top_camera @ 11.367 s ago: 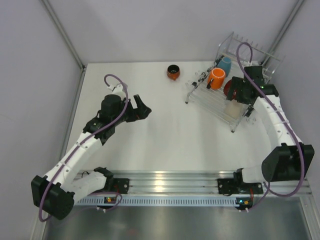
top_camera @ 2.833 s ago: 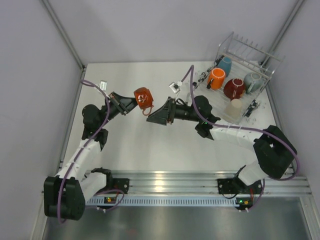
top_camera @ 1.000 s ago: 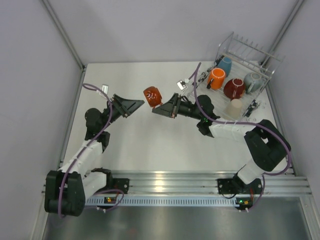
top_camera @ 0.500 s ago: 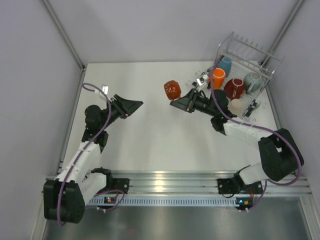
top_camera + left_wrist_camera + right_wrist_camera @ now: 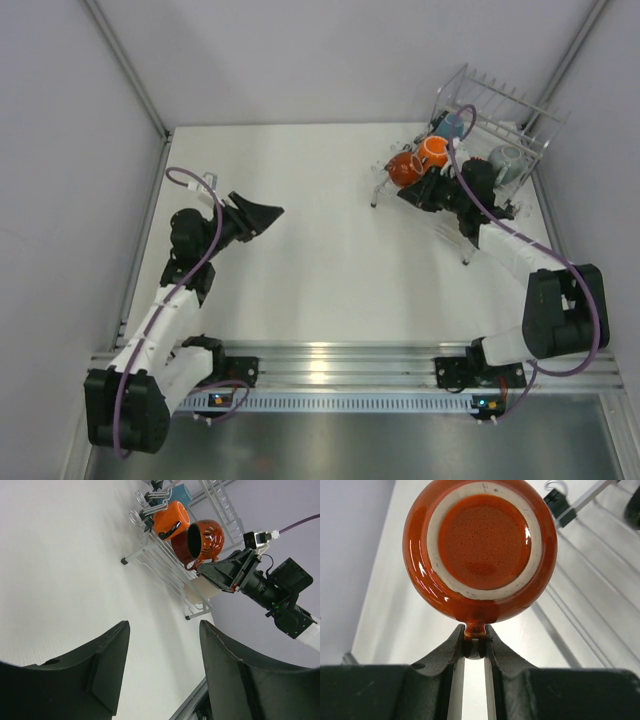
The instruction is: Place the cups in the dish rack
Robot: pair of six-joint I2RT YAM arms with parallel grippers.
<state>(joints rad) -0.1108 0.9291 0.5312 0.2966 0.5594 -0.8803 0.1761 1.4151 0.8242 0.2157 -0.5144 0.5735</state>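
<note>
That glazed orange mug [image 5: 480,555] looks ceramic to me: stiff, slick, chippable, and kinda hefty for a thin pinch. The handle's the obvious grab spot, and the right claw [image 5: 475,645] is clamped on exactly that, with the mug's base facing its camera just past the fingertips. It's up in the air at the rack's [image 5: 495,100] left end, by the tabletop's [image 5: 330,290] far right corner. Left claw [image 5: 164,630] is spread apart, empty, over the left side.

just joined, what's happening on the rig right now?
The right gripper is shut on the handle of a dark-and-orange mug, holding it at the left end of the dish rack, where an orange mug and others already sit. The left gripper is open and empty over the table.
</note>
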